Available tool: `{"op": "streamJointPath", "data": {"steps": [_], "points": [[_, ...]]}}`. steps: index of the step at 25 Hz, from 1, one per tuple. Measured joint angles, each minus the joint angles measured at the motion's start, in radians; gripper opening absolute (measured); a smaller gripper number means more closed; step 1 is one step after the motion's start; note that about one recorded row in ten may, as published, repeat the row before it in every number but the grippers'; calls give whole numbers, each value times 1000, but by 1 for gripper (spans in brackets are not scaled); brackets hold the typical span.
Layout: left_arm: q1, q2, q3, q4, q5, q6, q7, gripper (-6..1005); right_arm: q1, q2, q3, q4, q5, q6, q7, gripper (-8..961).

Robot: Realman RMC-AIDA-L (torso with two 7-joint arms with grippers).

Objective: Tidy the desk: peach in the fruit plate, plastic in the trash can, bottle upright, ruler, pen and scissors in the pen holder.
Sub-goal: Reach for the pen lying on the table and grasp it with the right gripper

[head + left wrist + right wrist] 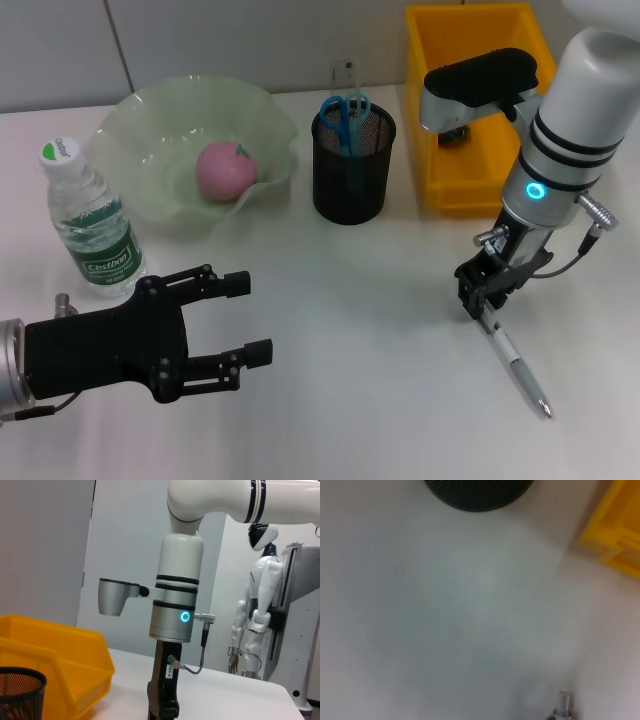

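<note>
The pink peach (225, 170) lies in the pale green fruit plate (150, 120). To its left the bottle (90, 225) stands upright. Blue-handled scissors (345, 108) and a clear ruler (344, 74) stick out of the black mesh pen holder (352, 170). The pen (518, 365) lies slanted on the table at the right, and my right gripper (483, 298) is shut on its upper end. My left gripper (255, 318) hovers open and empty at the lower left. A small dark item (455, 137) in the yellow trash can (480, 40) is mostly hidden by my right arm.
In the left wrist view, my right arm (175, 610) stands over the table between the yellow trash can (55, 650) and a white humanoid robot (257, 615) in the background. In the right wrist view, bare table stretches between the pen holder (475, 492) and the trash can (615, 540).
</note>
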Motion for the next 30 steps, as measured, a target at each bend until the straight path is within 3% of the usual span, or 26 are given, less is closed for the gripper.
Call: {"op": "streamJointPath", "data": {"steps": [30], "points": [[2,0,-2,14,0,11,-3,793,2,4,-25,14,11,9,-1,247]]}}
